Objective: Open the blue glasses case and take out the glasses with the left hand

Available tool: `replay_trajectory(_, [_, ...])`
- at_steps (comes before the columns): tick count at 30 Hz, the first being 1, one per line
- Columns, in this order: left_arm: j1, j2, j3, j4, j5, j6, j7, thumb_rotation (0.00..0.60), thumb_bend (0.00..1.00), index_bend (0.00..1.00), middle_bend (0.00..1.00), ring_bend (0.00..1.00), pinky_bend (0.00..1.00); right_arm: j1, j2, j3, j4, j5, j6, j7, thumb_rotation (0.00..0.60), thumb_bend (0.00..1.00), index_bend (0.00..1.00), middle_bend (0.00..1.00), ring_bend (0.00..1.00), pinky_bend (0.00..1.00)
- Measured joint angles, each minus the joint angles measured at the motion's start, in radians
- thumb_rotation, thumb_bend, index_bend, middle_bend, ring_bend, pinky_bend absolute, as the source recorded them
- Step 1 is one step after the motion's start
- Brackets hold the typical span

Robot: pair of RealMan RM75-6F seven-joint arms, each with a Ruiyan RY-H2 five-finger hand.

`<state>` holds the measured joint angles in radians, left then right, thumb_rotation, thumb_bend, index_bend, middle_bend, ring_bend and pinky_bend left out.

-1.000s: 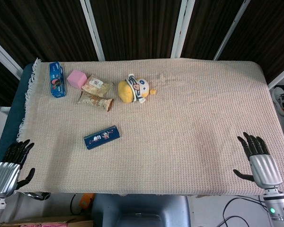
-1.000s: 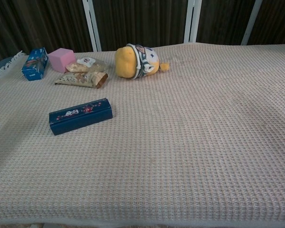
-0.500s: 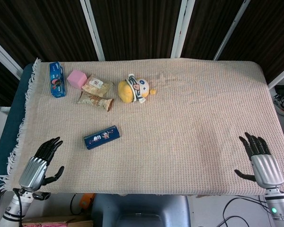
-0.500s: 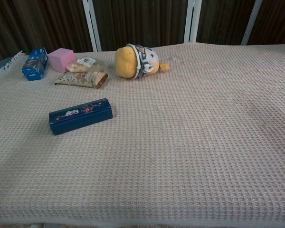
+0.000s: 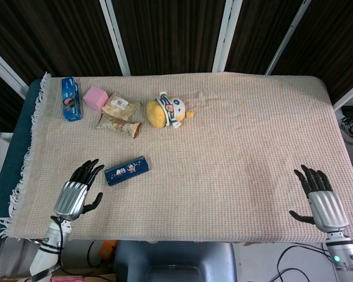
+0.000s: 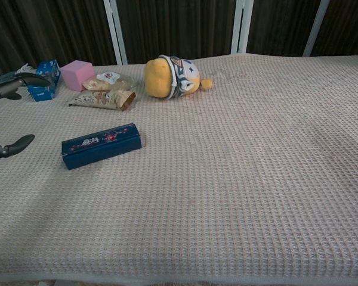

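Note:
The blue glasses case (image 5: 126, 170) (image 6: 101, 145) lies closed on the beige cloth, left of centre, with a flower print on its lid. My left hand (image 5: 77, 192) hovers open just left of the case, fingers spread toward it and not touching it. In the chest view only its fingertips (image 6: 17, 83) and thumb show at the left edge. My right hand (image 5: 319, 200) hovers open at the table's front right corner, far from the case. The glasses are hidden inside the case.
At the back left lie a blue box (image 5: 70, 98), a pink cube (image 5: 96, 97) and two snack packets (image 5: 118, 116). A yellow plush toy (image 5: 167, 110) lies at the back centre. The table's fringed left edge (image 5: 30, 147) runs close to my left arm.
My left hand has moved right and forward from the table's front left corner to just beside the case. The right hand has barely shifted. The case has not moved.

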<state>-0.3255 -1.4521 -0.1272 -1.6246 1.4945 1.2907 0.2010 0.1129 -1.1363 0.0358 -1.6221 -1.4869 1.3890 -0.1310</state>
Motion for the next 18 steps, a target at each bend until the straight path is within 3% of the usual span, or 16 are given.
replay_trajectory(7, [-0.094,-0.099,-0.081,0.031,-0.239,-0.119,0.233,0.6,0.37,0.17,0.06,0.02,0.14,0.006,-0.001,0.007,-0.001,0.02,-0.013,-0.006,0.6,0.2,0.0,0.0,0.0,0.01])
replay_trajectory(12, [-0.131,-0.13,-0.095,0.065,-0.311,-0.151,0.296,0.6,0.37,0.27,0.08,0.03,0.14,0.006,-0.001,0.01,0.0,0.029,-0.012,-0.006,0.6,0.2,0.0,0.0,0.0,0.01])
replay_trajectory(18, [-0.161,-0.16,-0.091,0.1,-0.355,-0.155,0.341,0.6,0.37,0.29,0.09,0.03,0.13,0.006,-0.002,0.01,0.001,0.031,-0.012,-0.007,0.6,0.2,0.0,0.0,0.0,0.01])
